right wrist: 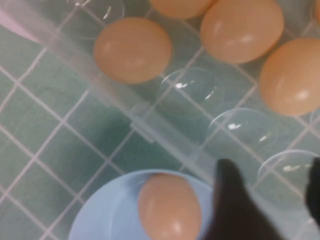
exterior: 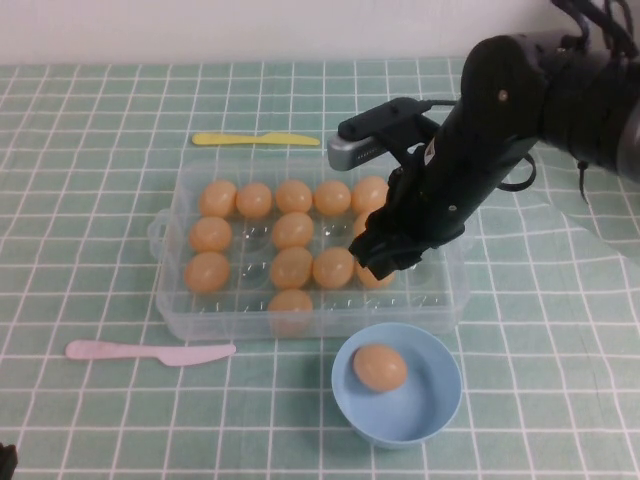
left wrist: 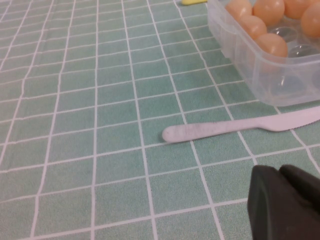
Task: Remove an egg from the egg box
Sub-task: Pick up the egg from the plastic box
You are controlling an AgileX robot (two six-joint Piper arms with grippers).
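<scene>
The clear plastic egg box [exterior: 170, 300] stands mid-table with several tan-orange eggs [exterior: 293, 230] in its wells. My right gripper [exterior: 385, 255] hangs over the box's front right part, low above the wells. In the right wrist view it [right wrist: 272, 195] is open, with only empty wells between its fingers [right wrist: 232, 205], and the box wall [right wrist: 145, 125] runs across below. One egg [exterior: 380, 367] lies in the light-blue bowl [exterior: 420, 420] in front of the box and also shows in the right wrist view [right wrist: 170, 207]. My left gripper [left wrist: 285, 200] is shut and empty, low over the cloth at the front left.
A pink plastic knife [exterior: 150, 351] lies in front of the box's left end, close to the left gripper [left wrist: 235, 129]. A yellow knife [exterior: 255, 139] lies behind the box. A green checked cloth covers the table.
</scene>
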